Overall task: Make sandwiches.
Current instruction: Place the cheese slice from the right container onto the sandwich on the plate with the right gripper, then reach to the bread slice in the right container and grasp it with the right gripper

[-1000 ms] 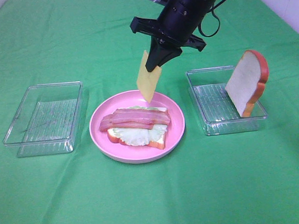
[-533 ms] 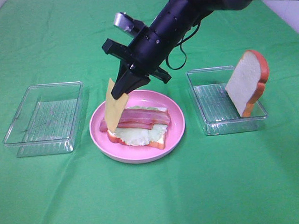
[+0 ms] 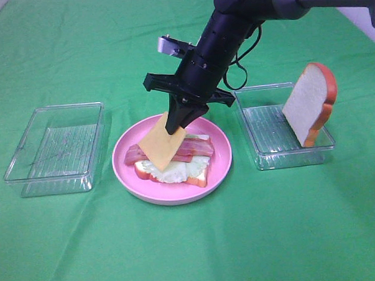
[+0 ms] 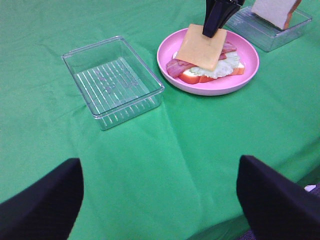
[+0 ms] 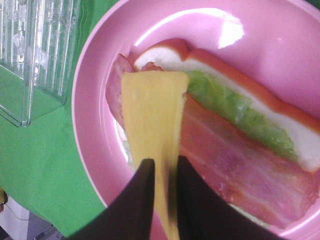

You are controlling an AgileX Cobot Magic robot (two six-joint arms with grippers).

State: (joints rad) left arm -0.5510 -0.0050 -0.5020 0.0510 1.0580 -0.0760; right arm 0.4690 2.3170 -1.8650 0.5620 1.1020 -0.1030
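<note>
Cheese [image 3: 161, 143] now down on bacon [image 3: 197, 147], still clamped in right tool [image 3: 176, 124]; left tool [image 4: 160, 167] agape, wrist-view only.

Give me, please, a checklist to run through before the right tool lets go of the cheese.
1. Cheese over the stack: ok; its lower edge rests on the bacon.
2. Cheese flat: not ok; it is tilted, its upper edge held by the right tool.
3. Stack inside the plate: ok.
4. Top bread ready: ok; it leans upright in the right tray.
5. Left tool clear of the plate: ok; open and well apart from it.
</note>
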